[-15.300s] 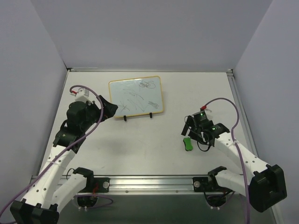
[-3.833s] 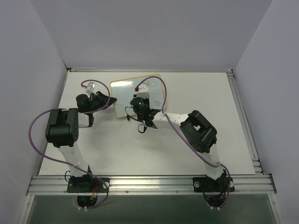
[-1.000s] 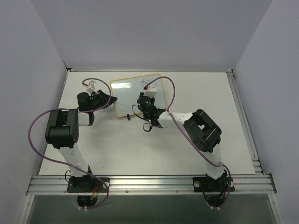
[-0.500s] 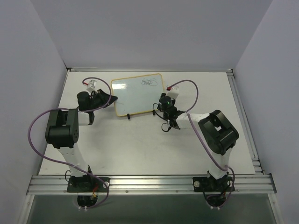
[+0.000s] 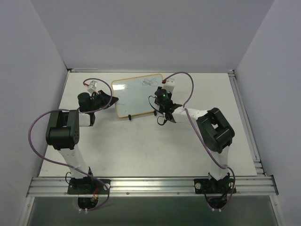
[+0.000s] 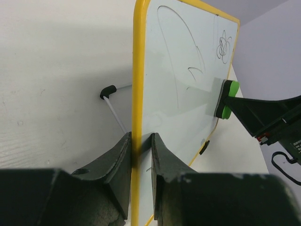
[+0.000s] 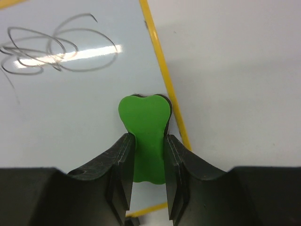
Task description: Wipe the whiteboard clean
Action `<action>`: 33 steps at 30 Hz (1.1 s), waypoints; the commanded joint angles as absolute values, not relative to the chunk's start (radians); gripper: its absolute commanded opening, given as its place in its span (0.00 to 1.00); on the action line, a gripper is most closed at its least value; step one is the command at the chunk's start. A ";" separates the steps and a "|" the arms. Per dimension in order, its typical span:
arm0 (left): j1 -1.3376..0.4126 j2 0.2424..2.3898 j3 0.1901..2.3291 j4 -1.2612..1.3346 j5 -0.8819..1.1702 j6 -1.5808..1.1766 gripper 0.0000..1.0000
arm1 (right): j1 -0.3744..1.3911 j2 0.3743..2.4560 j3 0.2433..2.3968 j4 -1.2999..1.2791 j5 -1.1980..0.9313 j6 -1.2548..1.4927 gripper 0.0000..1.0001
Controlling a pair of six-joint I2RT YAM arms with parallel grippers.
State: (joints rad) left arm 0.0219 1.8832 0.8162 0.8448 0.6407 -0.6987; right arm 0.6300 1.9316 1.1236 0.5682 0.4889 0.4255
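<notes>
The whiteboard (image 5: 136, 94) stands tilted on its two black feet at the back middle of the table, yellow frame all round. A dark scribble (image 5: 149, 83) is left near its top right corner; faint curved traces cross the rest. My left gripper (image 5: 113, 100) is shut on the board's left edge, the yellow frame (image 6: 136, 94) pinched between its jaws. My right gripper (image 7: 148, 137) is shut on the green eraser (image 7: 143, 113), which presses flat on the board's surface (image 7: 70, 117) by its right edge, below the scribble (image 7: 56, 49). The left wrist view shows that eraser (image 6: 225, 99) on the board.
The right arm's purple cable (image 5: 186, 82) loops above the board's top right corner. Grey walls close the table at the back and both sides. A metal rail (image 5: 150, 184) runs along the near edge by both arm bases.
My right gripper carried the eraser rightward across the lower board, passed just off its right edge, then came back up onto the right part of the board. The left gripper came down and shut on the board's left edge; the board barely moved.
</notes>
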 commanded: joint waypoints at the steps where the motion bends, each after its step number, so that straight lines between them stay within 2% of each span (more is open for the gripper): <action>1: 0.008 1.891 0.830 0.813 0.615 -0.664 0.13 | 0.649 2.003 1.260 0.511 0.494 0.399 0.00; 11: 0.008 1.894 0.831 0.813 0.618 -0.664 0.13 | 0.753 2.187 1.584 0.420 0.482 0.383 0.00; 17: 0.009 1.891 0.833 0.807 0.615 -0.660 0.13 | 0.819 2.256 1.695 0.380 0.468 0.387 0.00; 21: 0.008 1.888 0.833 0.808 0.618 -0.661 0.13 | 0.870 2.266 1.691 0.387 0.489 0.380 0.00; 28: 0.008 1.885 0.828 0.808 0.617 -0.660 0.13 | 0.945 2.232 1.533 0.472 0.500 0.407 0.00; 33: 0.008 1.882 0.827 0.810 0.617 -0.661 0.13 | 1.009 2.263 1.535 0.499 0.518 0.382 0.00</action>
State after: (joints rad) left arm 0.0223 1.8835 0.8162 0.8158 0.6262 -0.6941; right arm 0.9703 2.2364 1.5475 0.5217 0.4999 0.3950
